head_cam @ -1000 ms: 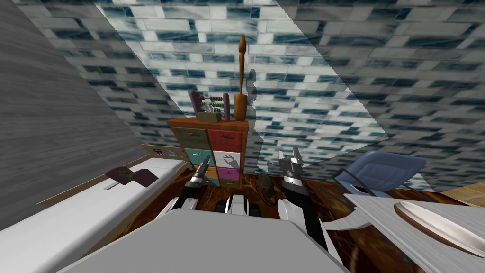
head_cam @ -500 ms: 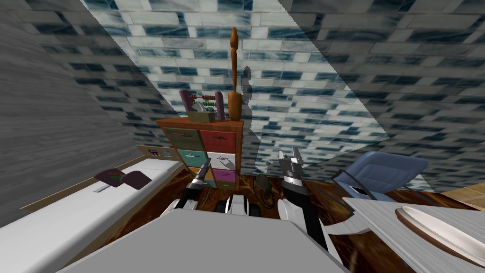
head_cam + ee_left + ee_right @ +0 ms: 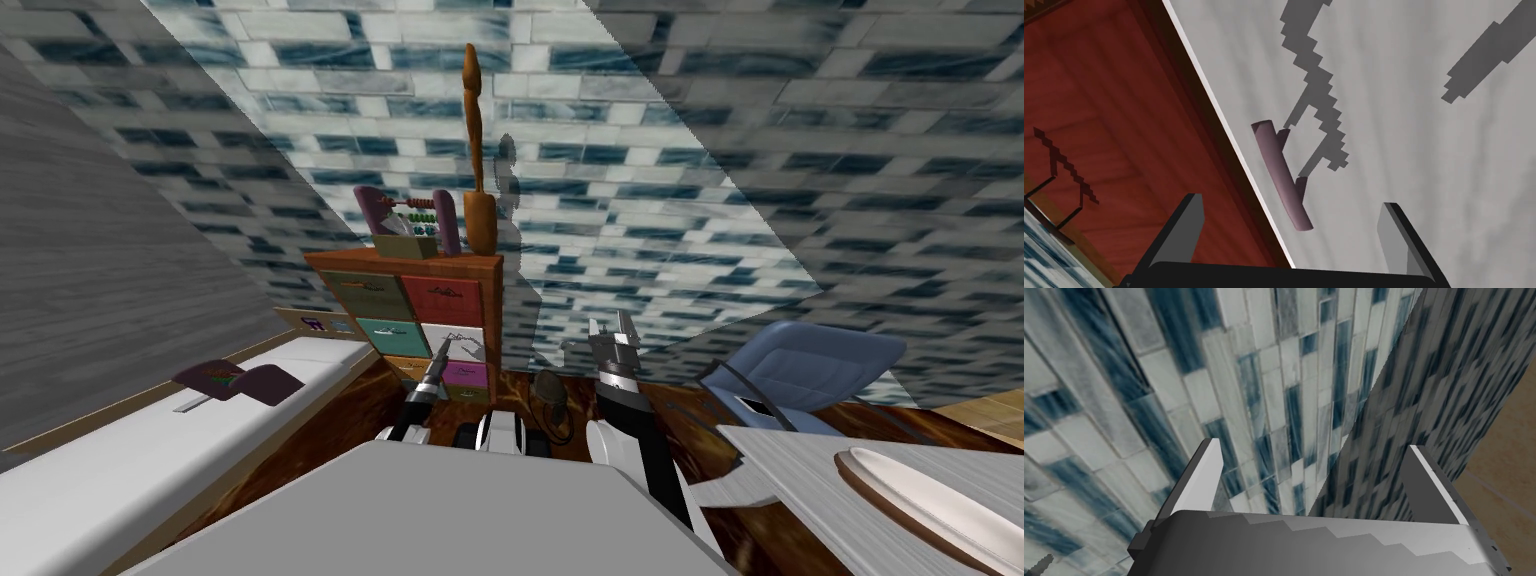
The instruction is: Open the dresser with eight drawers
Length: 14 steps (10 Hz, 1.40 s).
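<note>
Since the earlier frames my whole body has moved, so the dresser [image 3: 400,320] now sits further toward the picture's left. My left arm was already reached out in front of it and has only shifted slightly, and the left gripper [image 3: 446,346] now points at the white drawer [image 3: 1404,130]. That drawer is in the right-hand column, second row down, just under the red drawer [image 3: 1114,115]. The dresser stands against the tiled wall beside the end of the bed [image 3: 150,460], and all its drawers look closed. In the left wrist view the white drawer's handle [image 3: 1280,175], a short mauve bar on two posts, lies ahead in the gap between the left fingers. Those fingers are spread wide and touch nothing. The handle sits roughly midway between the fingers, only slightly nearer the left one, and its long axis runs across the line joining them, so closing should pinch it across its thickness. I judge that a short push forward and a small sideways shift are needed first. The right gripper [image 3: 612,336] is raised beside the dresser and well apart from it, with its fingers also apart and empty, so the left arm is plainly the nearer.
</note>
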Tool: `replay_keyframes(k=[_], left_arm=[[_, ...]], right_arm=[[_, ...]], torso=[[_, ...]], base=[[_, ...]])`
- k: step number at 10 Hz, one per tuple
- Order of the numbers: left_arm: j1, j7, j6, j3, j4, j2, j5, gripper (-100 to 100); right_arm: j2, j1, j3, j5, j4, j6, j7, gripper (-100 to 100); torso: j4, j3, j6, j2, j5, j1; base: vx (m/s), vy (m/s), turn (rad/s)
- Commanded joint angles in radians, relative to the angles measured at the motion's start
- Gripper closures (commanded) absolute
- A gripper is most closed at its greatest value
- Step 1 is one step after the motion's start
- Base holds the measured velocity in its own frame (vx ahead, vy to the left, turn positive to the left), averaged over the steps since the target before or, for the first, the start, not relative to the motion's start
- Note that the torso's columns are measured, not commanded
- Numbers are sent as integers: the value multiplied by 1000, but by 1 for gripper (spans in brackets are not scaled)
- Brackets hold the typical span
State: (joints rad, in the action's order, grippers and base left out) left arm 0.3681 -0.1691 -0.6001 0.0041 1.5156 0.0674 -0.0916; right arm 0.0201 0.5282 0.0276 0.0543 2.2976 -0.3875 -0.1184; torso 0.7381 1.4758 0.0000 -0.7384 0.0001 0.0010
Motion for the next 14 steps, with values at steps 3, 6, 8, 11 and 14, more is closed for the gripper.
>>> replay_keyframes(k=[3, 6, 8, 11, 14], left_arm=[[-8, -1, 0, 0, -29, -101, -1, -100], [-8, -1, 0, 0, -29, -100, -1, -100], [-8, -1, 19, 0, -11, -101, -2, -100], [-8, -1, 14, 0, -16, -101, -2, 100], [0, 2, 35, -9, 21, -100, -4, 100]], right_arm=[[0, 0, 0, 0, 0, 0, 0, 0], [0, 0, 0, 0, 0, 0, 0, 0], [0, 0, 0, 0, 0, 0, 0, 0], [0, 0, 0, 0, 0, 0, 0, 0], [0, 0, 0, 0, 0, 0, 0, 0]], torso=[[0, -1, 0, -1, 1, 2], [0, 0, 0, 0, 0, -1], [0, 1, 0, 2, 0, -1], [0, 0, 0, 0, 0, -1], [-4, 0, -1, 0, 3, 4]], base=[[11, -16, 0], [1, -4, 10], [33, 6, -15], [27, 1, 10], [-98, -8, 7]])
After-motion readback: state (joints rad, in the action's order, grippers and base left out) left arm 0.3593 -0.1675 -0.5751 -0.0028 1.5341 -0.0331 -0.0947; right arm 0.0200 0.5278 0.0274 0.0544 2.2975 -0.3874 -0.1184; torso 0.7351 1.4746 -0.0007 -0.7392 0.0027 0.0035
